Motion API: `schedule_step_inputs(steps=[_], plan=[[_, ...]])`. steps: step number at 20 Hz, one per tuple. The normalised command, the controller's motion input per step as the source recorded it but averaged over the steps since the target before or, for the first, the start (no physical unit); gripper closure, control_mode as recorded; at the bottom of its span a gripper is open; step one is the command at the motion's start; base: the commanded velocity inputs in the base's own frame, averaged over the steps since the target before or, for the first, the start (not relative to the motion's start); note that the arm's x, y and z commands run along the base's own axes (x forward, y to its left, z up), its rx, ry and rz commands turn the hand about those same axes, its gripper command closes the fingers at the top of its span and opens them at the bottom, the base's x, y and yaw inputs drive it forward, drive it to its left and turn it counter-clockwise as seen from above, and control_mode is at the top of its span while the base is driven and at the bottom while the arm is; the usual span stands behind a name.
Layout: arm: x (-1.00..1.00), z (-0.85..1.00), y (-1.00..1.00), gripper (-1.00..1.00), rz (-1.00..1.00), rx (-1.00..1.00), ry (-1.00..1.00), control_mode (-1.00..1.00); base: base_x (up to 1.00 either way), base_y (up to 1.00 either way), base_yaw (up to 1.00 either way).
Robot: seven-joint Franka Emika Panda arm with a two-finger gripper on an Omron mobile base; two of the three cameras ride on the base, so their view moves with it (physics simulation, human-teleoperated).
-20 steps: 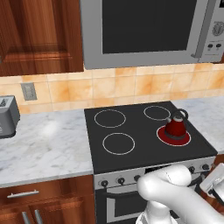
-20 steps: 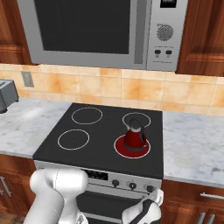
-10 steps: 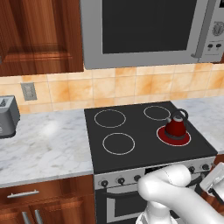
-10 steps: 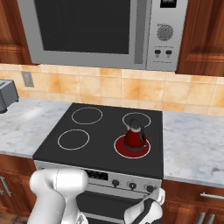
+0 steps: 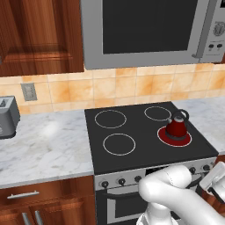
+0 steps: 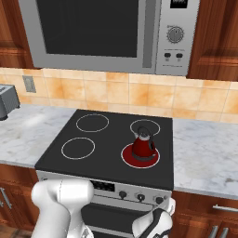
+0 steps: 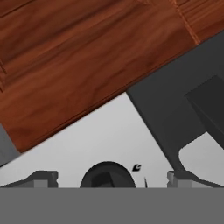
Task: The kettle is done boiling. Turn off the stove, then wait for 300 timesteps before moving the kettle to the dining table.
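The small red kettle [image 5: 177, 127] [image 6: 143, 145] stands upright on the stove's front right burner [image 5: 174, 137] [image 6: 140, 156], which glows red. The stove [image 5: 145, 147] [image 6: 104, 142] has a black glass top and a steel front panel with a row of dark knobs [image 5: 121, 181] [image 6: 140, 197]. My gripper [image 6: 168, 207] [image 5: 211, 178] [image 7: 112, 178] hangs low in front of the panel's right end, open. In the hand view a dark round knob [image 7: 106, 174] sits between its two fingertips, very close. The dining table is out of view.
A steel microwave [image 5: 145, 30] [image 6: 107, 32] hangs above the stove. Marble counters [image 5: 44, 147] [image 6: 207, 158] flank it, with a toaster [image 5: 8, 116] [image 6: 6, 101] on the left one. Wooden cabinet fronts [image 7: 78, 57] lie below the counters.
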Motion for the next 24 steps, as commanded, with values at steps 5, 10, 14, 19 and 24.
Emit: schedule_step_inputs(steps=[5, 10, 14, 19, 24], plan=[[0.0, 0.0, 0.0, -1.0, 0.0, 0.0, 0.0, -1.0, 0.0, 0.0, 0.0], [0.01, 0.0, 0.0, 1.0, 0.0, 0.0, 0.0, -1.0, 0.0, 0.0, 0.0], [0.05, 0.0, 0.0, 1.0, 0.0, 0.0, 0.0, -1.0, 0.0, 0.0, 0.0], [0.02, 0.0, 0.0, 1.0, 0.0, 0.0, 0.0, -1.0, 0.0, 0.0, 0.0], [0.0, 0.0, 0.0, 1.0, 0.0, 0.01, 0.0, -1.0, 0.0, 0.0, 0.0]])
